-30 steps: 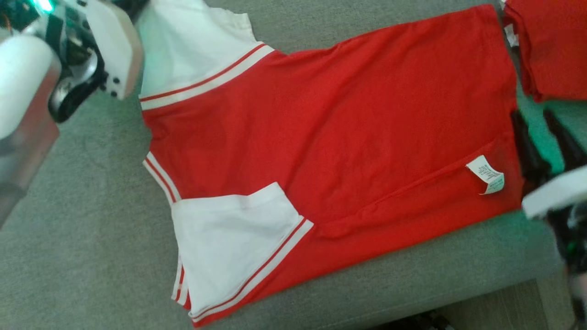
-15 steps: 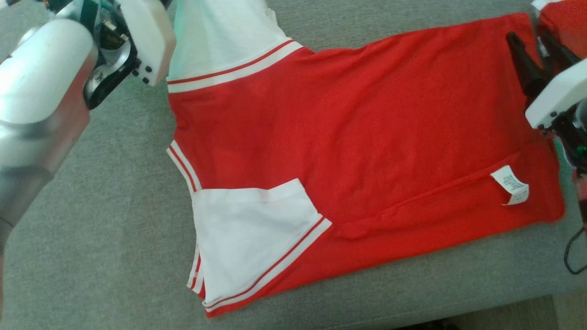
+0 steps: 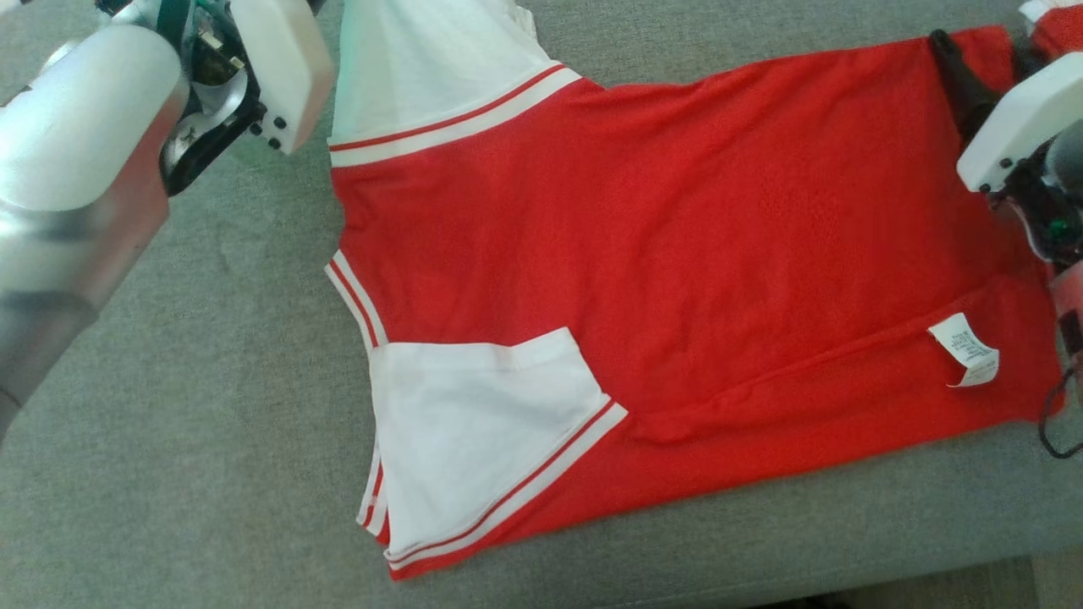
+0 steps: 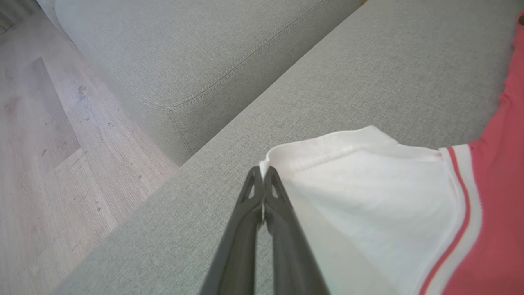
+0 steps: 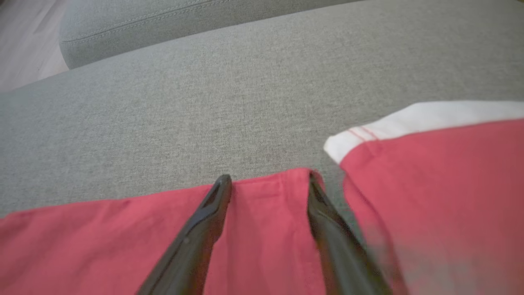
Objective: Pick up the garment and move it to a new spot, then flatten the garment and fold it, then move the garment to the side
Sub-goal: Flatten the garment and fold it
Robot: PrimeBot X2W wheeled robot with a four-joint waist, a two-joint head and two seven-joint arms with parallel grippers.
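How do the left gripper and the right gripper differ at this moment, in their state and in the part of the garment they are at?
The left gripper is shut, while the right gripper is open, its fingers well apart. The left gripper pinches the edge of the white sleeve; the right gripper grips nothing, its fingers lying over the red hem corner. Both are at edges of the same garment on the grey sofa.

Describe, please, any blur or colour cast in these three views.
Head view: a green cast tints the T-shirt's white sleeve. Left wrist view: the gripper fingers and near cloth are blurred. Right wrist view: the neighbouring red garment blurs toward lower right.
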